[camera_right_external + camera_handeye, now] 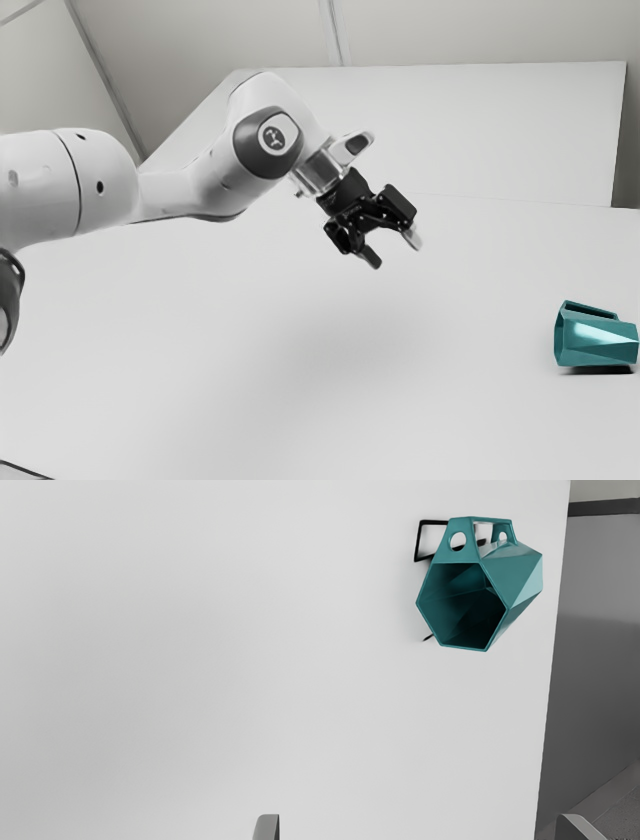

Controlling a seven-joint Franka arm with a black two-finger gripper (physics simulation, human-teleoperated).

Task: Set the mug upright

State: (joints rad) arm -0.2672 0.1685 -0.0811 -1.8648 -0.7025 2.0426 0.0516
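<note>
The teal faceted mug [600, 343] is lying on its side on the desk [290, 400], over at the exterior view's right, with its open mouth [462, 605] facing back toward the arm [205, 180] and its handle [462, 526] sitting uppermost, while the black gripper's fingers [372, 257] are standing wide, holding nothing, above the desk and well apart from the mug. As I'm judging it, the job is now calling for a careful reach: the arm is wanting to bring the hand out over the mug, lining the fingers up so that they are straddling the body near the mouth, one on each flank, and are keeping clear of the handle. A slow, even squeeze is looking wise, since slanting facets are likely to be slipping under a lopsided grip. From there, raising the mouth end and turning the mug about its base should be working better than dragging it, especially as it is lying near the desk's edge, and the fingers should be letting go only once the base is sitting flat
</note>
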